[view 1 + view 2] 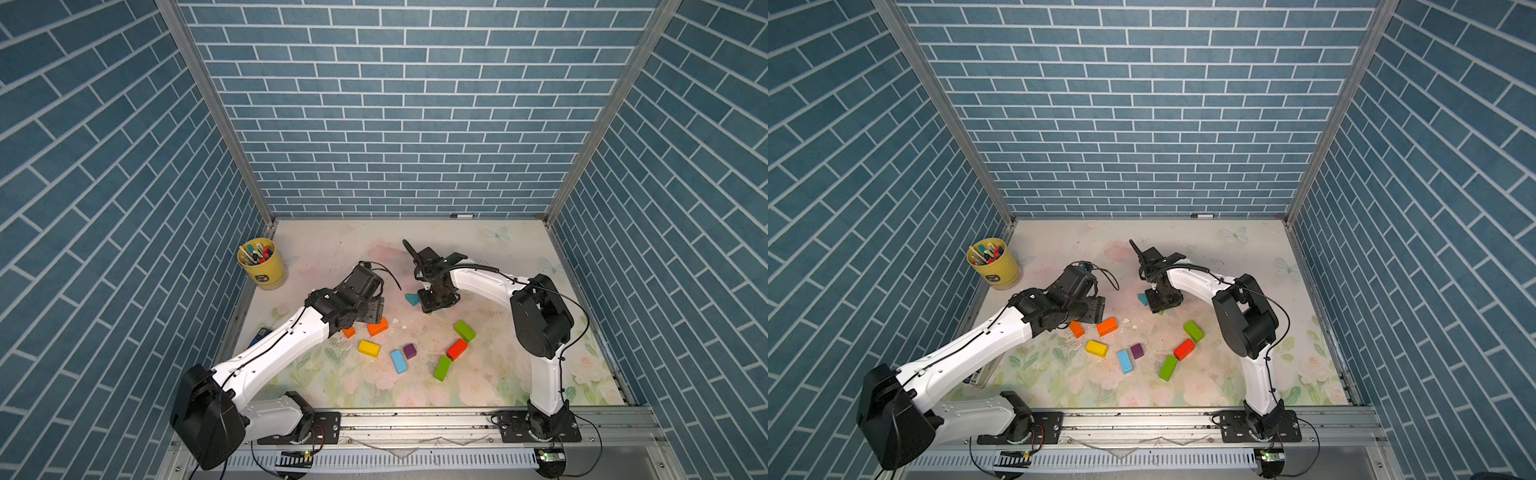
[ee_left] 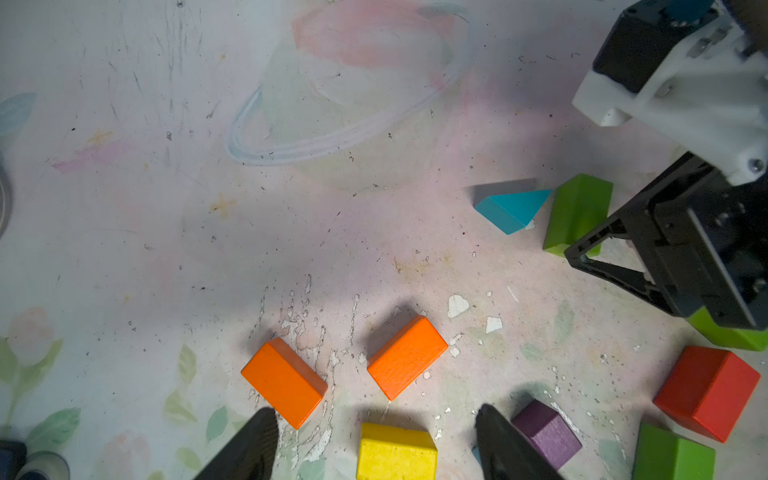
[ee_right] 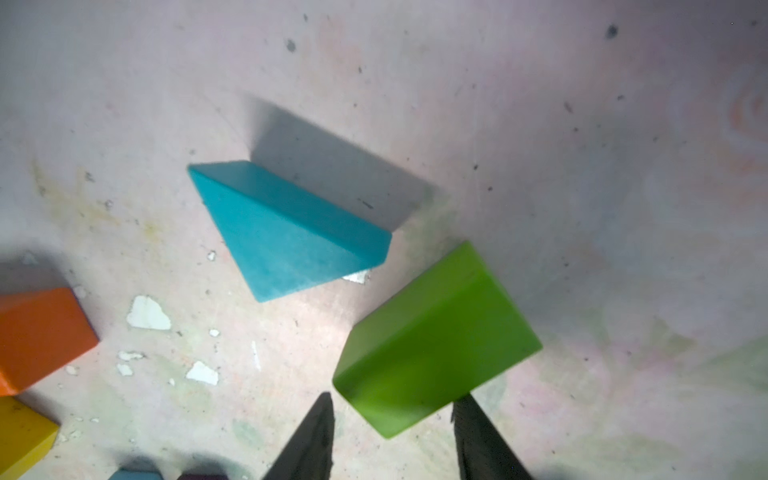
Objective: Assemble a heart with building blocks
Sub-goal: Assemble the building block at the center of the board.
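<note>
Black fingertips (image 3: 320, 432) of the right tool (image 3: 395, 399) flank a corner of a green brick (image 3: 436, 345) just beside the teal triangle (image 3: 286, 232). They stand apart and seem to touch it, but I cannot tell whether they clamp it: the brick is blurred, and both top views hide it under the tool. Well apart from the triangle, the left tool (image 2: 376, 411) gapes empty over a yellow brick (image 2: 395, 453) cut off by the frame. No heart is formed yet. The blocks look rigid, light and glossy, so likely slippery; take them mid-length across the flat long faces.
</note>
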Robot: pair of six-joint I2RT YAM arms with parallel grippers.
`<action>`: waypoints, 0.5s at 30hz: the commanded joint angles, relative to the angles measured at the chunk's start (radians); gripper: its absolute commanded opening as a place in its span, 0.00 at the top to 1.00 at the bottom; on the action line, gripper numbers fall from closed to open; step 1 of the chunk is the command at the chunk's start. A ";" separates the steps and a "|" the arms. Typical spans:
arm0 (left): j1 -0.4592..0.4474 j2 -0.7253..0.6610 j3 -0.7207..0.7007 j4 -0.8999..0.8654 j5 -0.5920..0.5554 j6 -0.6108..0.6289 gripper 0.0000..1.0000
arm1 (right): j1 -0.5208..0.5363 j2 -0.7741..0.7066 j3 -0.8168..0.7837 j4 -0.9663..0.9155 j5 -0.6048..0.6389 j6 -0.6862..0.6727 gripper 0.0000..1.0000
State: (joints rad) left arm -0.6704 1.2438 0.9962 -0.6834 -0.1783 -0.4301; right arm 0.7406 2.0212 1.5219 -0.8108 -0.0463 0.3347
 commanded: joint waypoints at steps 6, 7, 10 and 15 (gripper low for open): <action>0.014 0.005 0.004 -0.009 -0.004 0.008 0.23 | 0.008 0.047 0.059 -0.048 0.045 -0.007 0.56; 0.015 0.005 0.003 -0.009 -0.003 0.008 0.23 | 0.008 0.052 0.066 -0.051 0.047 -0.001 0.57; 0.015 0.003 0.004 -0.008 -0.003 0.007 0.23 | 0.011 0.042 0.054 -0.045 0.041 0.010 0.56; 0.018 -0.003 -0.004 -0.004 -0.003 0.007 0.23 | 0.017 0.027 0.031 -0.036 0.033 0.027 0.58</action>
State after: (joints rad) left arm -0.6601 1.2438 0.9962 -0.6834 -0.1783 -0.4297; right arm 0.7479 2.0525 1.5623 -0.8261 -0.0219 0.3397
